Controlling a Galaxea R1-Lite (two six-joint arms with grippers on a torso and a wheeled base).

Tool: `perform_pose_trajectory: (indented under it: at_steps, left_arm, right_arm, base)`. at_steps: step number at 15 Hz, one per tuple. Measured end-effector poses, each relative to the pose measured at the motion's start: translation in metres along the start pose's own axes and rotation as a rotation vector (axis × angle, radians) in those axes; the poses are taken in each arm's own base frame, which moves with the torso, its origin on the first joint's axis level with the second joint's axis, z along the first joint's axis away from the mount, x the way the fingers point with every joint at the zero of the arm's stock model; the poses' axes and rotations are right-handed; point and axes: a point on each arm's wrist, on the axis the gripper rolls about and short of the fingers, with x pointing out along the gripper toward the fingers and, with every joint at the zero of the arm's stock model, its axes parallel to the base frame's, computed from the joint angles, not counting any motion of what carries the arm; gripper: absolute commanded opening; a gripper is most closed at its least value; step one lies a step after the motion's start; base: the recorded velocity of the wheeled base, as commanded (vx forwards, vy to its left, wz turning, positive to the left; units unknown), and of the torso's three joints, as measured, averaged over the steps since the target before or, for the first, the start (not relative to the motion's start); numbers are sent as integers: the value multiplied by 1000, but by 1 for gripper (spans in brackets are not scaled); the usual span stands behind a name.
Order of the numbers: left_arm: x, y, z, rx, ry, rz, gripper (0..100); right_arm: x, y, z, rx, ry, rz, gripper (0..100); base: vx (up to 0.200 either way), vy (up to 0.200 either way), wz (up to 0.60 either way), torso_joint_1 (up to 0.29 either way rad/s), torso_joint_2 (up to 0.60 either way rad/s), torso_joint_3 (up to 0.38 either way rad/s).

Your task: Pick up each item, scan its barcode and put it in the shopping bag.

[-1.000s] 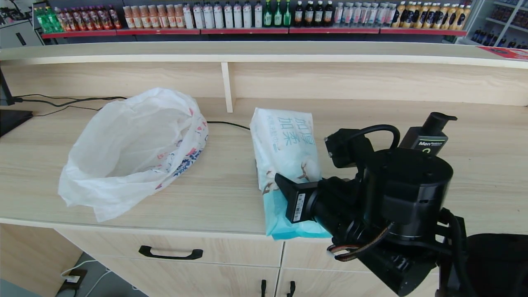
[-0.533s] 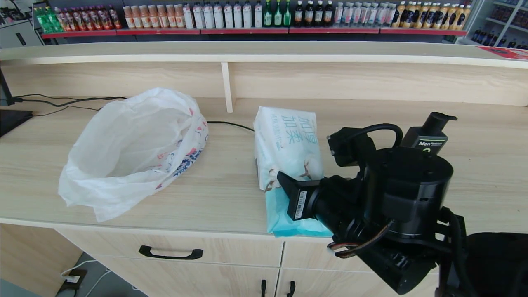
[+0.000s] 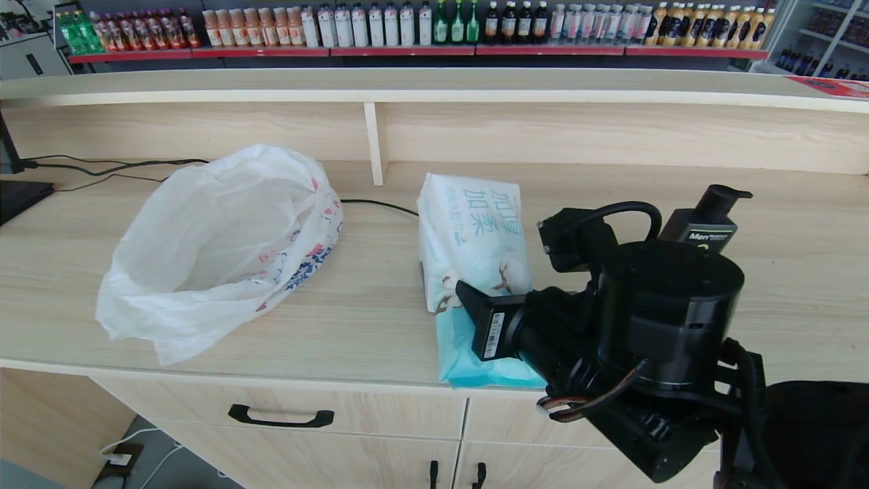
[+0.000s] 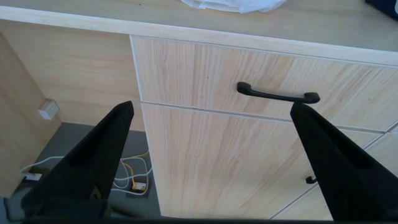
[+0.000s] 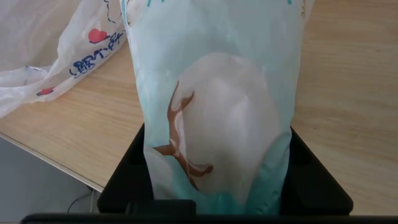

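Observation:
A white and teal tissue pack point(image 3: 475, 231) is held lengthwise over the wooden counter point(image 3: 373, 312), its near end at the front edge. My right gripper point(image 5: 217, 130) straddles that near end, and its black fingers point(image 5: 127, 180) press both sides of the pack point(image 5: 217, 93). The white plastic shopping bag point(image 3: 217, 238) lies open to the left of the pack. A dark pump bottle point(image 3: 706, 221) stands to the right, behind my right arm. My left gripper point(image 4: 211, 174) hangs open below the counter's edge, in front of the drawers.
A drawer with a black handle point(image 4: 278, 94) sits under the counter. A black cable point(image 3: 377, 202) runs behind the bag. A raised shelf ledge point(image 3: 434, 95) closes off the back of the counter. A dark device point(image 3: 20, 193) is at the far left.
The tissue pack has shifted a little to the right and bunched up where my right gripper holds it. Bag and bottle have stayed put.

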Motion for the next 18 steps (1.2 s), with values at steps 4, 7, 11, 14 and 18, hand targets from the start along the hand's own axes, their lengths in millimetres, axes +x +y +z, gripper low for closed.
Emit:
perform_pose_trajectory:
  at_steps: [4,7,11,14,18]
  left_arm:
    - [0,0,0,0,0,0,100]
    - [0,0,0,0,0,0,100]
    - [0,0,0,0,1,0,100]
    - [0,0,0,0,1,0,100]
    - [0,0,0,0,0,0,100]
  right_arm:
    - [0,0,0,0,-1,0,0]
    - [-1,0,3,1,-9,0,0]
    - [0,3,15,27,-61,-15,0]
    - [-4,3,23,49,-99,-20,0]
    - [-16,4,38,94,-224,17,0]
  base:
    - [0,0,0,0,0,0]
    - [0,0,0,0,0,0]
    - [0,0,0,0,0,0]
    - [0,0,0,0,0,0]
    - [0,0,0,0,0,0]
